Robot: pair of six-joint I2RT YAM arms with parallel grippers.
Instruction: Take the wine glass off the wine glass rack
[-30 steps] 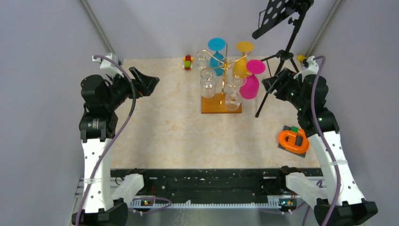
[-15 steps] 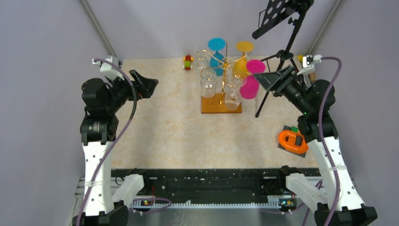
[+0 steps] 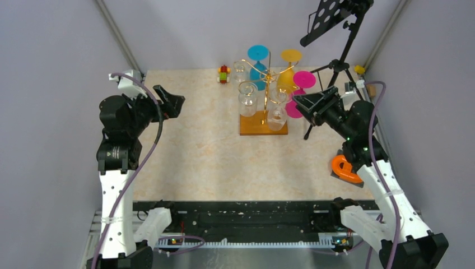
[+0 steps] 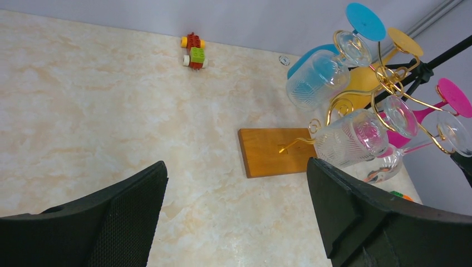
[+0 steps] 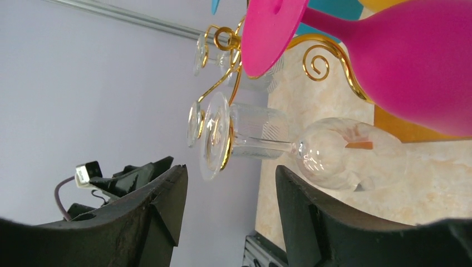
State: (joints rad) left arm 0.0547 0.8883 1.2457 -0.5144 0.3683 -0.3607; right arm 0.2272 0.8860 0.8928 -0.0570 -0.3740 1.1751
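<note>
The wine glass rack [image 3: 255, 126], gold wire on a wooden base [image 4: 271, 151], stands at the back of the table with several glasses hanging upside down: clear, blue, yellow and magenta [image 3: 304, 79]. My right gripper [image 3: 302, 104] is open, just right of the rack and in front of the magenta bowl. In the right wrist view a clear stemmed wine glass [image 5: 328, 153] hangs sideways from a gold hook just beyond my right gripper [image 5: 231, 186], apart from both fingers, with the magenta glass [image 5: 412, 61] above it. My left gripper [image 3: 171, 101] is wide open and empty over the table's left side [image 4: 236, 203].
A black tripod stand [image 3: 336, 64] rises just right of the rack, behind my right arm. A small brick toy car [image 3: 223, 73] sits at the back edge. An orange object [image 3: 343, 169] lies on a dark pad at the right edge.
My right arm has swung left from beside the tripod up to the rack, and its jaws have narrowed a little. The left arm has barely shifted.
</note>
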